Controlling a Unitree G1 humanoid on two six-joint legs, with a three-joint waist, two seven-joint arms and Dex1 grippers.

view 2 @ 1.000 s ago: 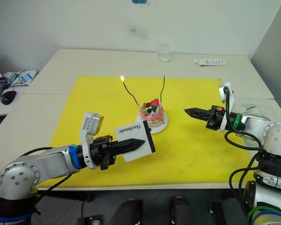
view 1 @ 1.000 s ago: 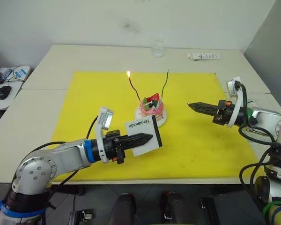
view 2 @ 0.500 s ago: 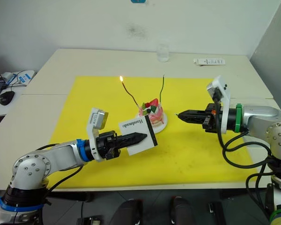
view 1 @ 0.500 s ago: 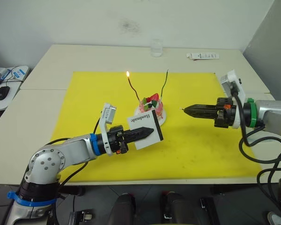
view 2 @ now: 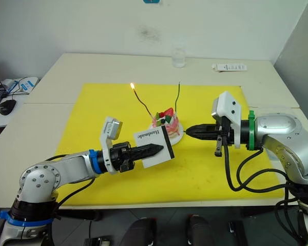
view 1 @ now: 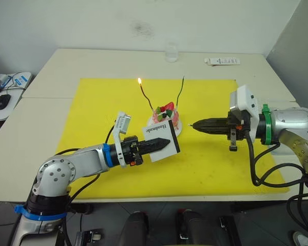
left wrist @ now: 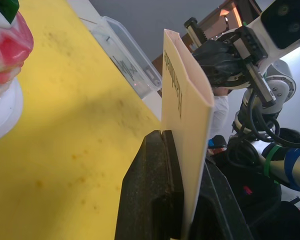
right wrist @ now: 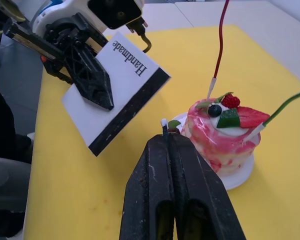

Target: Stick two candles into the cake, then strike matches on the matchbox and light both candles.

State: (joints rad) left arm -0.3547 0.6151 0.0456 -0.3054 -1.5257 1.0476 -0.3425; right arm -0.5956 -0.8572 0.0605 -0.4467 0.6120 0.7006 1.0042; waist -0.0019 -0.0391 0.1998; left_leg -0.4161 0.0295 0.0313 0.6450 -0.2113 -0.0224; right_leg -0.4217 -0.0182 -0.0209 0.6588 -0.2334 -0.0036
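Observation:
The pink cake on its white plate stands mid-mat. Two candles are stuck in it: the red-brown candle burns with a small flame, the green candle is unlit. My left gripper is shut on the white matchbox, held upright just in front of the cake, black strip toward my right arm. My right gripper is shut on a match, whose tip pokes out close to the cake's right side and the matchbox.
A yellow mat covers the table. A glass and a white tube lie at the far edge. A clear plastic box sits off the mat on the right. A mouse lies far left.
My right gripper has moved left, from the mat's right part to beside the cake. My left gripper has carried the matchbox slightly down and toward the cake.

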